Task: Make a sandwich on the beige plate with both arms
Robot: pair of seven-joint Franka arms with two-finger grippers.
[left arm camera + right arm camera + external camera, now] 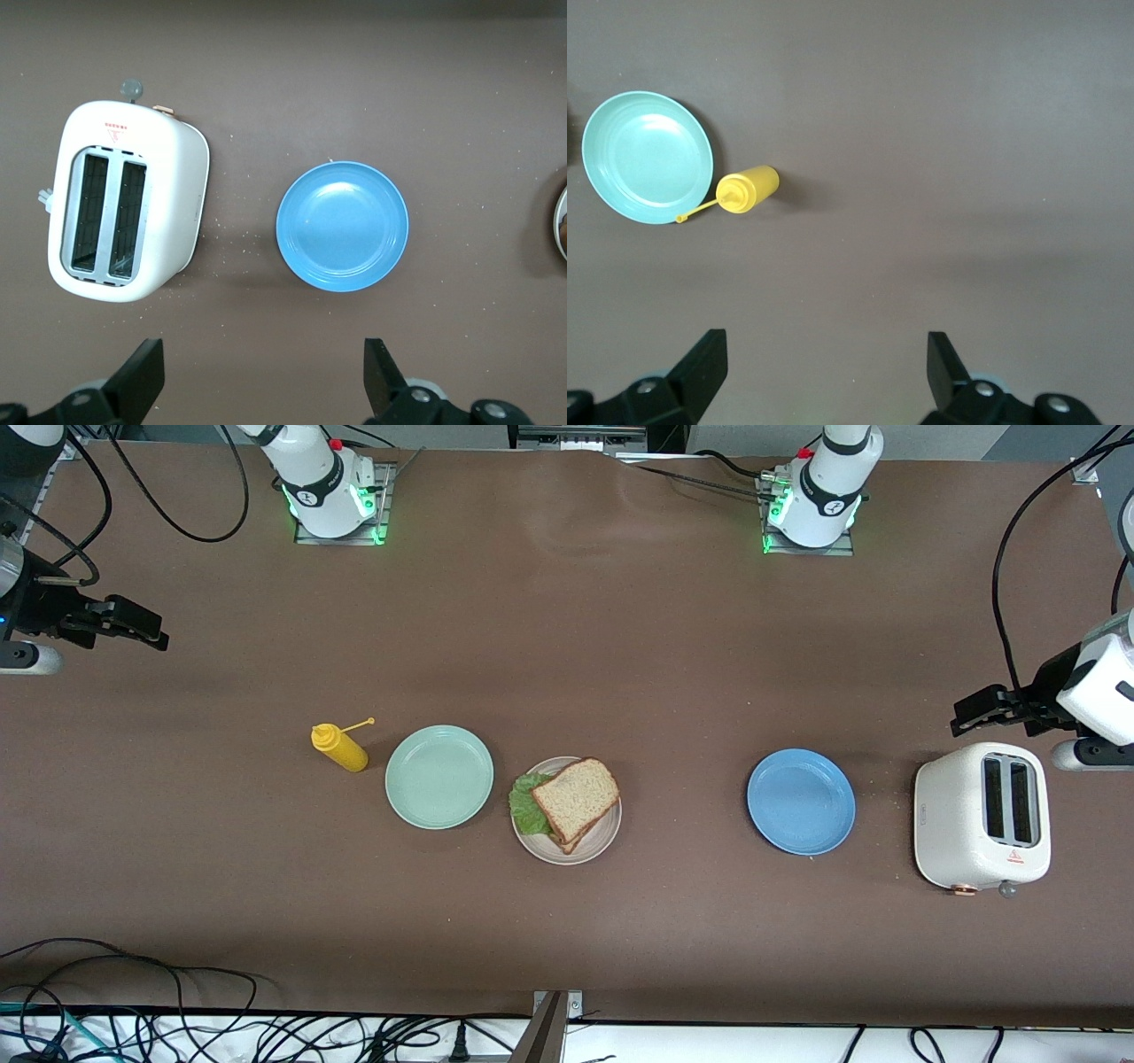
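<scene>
The sandwich (574,797), two wholegrain bread slices with a green lettuce leaf (525,804) sticking out between them, lies on the beige plate (605,834) in the middle of the table. My left gripper (979,716) is open and empty, up over the table's edge at the left arm's end, above the toaster. My right gripper (133,627) is open and empty, up over the right arm's end of the table. In the left wrist view the left gripper (263,376) shows wide open; in the right wrist view the right gripper (828,370) shows the same.
A mint green plate (438,776) and a yellow mustard bottle (340,747) stand beside the beige plate toward the right arm's end. A blue plate (801,801) and a white toaster (982,816) stand toward the left arm's end. Cables hang along the table's front edge.
</scene>
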